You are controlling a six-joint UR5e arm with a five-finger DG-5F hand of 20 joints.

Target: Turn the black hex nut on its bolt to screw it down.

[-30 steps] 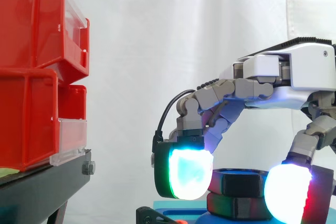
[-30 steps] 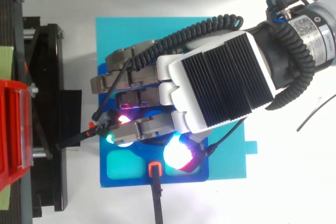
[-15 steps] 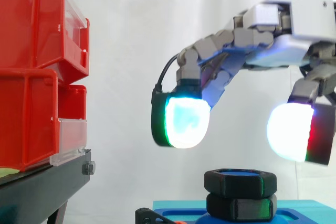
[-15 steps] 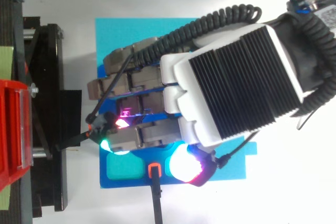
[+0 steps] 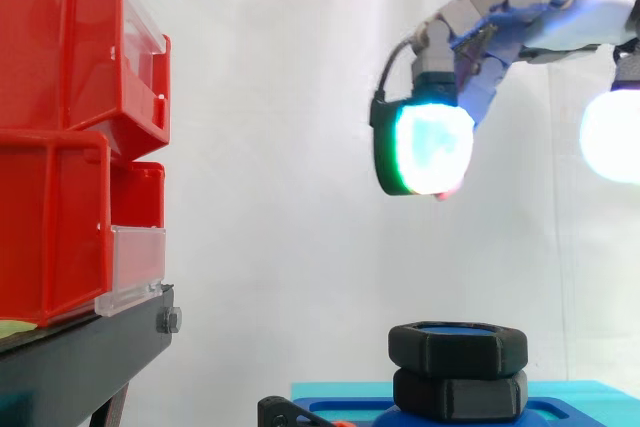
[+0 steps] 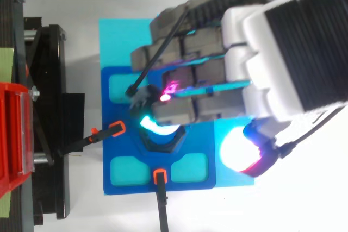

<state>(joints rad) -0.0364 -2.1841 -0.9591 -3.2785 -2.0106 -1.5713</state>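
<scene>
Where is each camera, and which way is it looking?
Side view: sits beside the work, looks level across at the black hex nut and red bins; the robot hand hangs top right.
Top view: sits above, looks down on the blue base; the robot hand's back shows upper right.
Both share the robot hand, nut and bins.

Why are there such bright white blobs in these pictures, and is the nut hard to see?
Side view: the hand's own glowing fingertip pads wash out to white, one rimmed green; the matte black hex nut reads as a dark shape against the bright white curtain. Top view: another pad blooms white, and a cyan glow sits at the nut's rim, which is partly under the hand.
</scene>
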